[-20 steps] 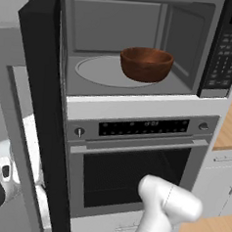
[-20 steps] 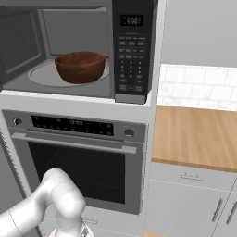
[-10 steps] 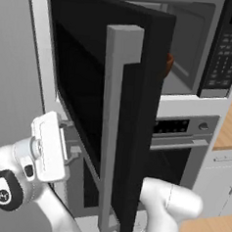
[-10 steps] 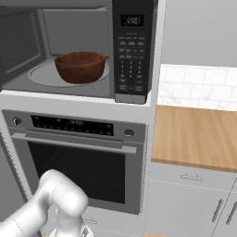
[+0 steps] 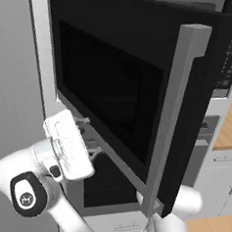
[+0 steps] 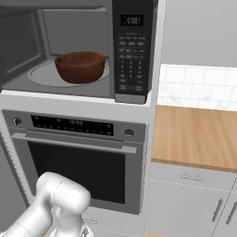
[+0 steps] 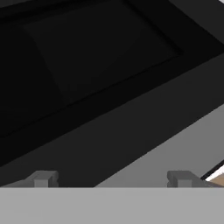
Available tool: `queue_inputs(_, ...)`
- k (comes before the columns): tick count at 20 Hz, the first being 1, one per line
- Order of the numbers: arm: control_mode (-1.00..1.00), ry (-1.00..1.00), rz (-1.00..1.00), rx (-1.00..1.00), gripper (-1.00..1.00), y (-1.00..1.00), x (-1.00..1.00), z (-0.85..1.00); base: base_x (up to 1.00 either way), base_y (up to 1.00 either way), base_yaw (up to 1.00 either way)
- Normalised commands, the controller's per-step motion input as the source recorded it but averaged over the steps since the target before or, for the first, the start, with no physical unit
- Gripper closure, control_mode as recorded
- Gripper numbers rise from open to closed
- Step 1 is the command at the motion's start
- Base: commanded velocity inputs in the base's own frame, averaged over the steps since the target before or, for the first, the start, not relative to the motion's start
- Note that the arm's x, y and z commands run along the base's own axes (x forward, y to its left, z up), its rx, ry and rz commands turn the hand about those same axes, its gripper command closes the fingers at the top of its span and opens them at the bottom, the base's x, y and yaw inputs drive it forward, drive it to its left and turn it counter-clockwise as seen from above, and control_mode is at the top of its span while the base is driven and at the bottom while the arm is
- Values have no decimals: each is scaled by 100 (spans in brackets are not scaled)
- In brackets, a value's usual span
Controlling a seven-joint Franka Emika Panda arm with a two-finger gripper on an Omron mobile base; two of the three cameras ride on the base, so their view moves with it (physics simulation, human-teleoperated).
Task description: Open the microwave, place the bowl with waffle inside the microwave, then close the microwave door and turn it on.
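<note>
The microwave door [image 5: 124, 94] swings across the left base view, its black glass panel covering most of the frame and its silver bar handle [image 5: 174, 117] running down the right of centre. Low at the left edge of that panel sits the gripper [image 5: 87, 135], pointed at the door's lower edge. In the hand view the two finger tips [image 7: 42, 178] stand far apart at the bottom corners, spread wide with nothing between them, and the dark glass of the door lies right in front.

Over in the right base view, the microwave [image 6: 92, 51] takes the upper left, its cavity open to the camera. The bowl [image 6: 80, 66] sits on the round turntable [image 6: 44, 76] inside, left of the keypad panel [image 6: 131, 55]. The waffle can't be made out from here. Below is the oven [image 6: 76, 159], and the wooden counter [image 6: 194, 136] stretches off at middle right.
</note>
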Motion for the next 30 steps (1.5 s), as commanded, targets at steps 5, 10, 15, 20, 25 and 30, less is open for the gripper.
queue_inputs(5, -100, 0, 20, 4, -100, -42, 8, 3, 0, 0, 0)
queue_inputs(10, -100, 0, 17, 3, -100, -36, 5, 6, 0, 0, 0)
queue_inputs(15, -100, 8, 5, 1, -100, -20, 0, 30, 0, 0, 0)
queue_inputs(20, -100, 16, 2, 0, -100, -29, 1, 32, 0, 0, 0)
queue_inputs(25, -100, 18, 8, 1, -100, -49, 10, 18, 0, 0, 0)
queue_inputs(30, -100, 16, 18, 2, -100, -59, 25, 5, 0, 0, 0)
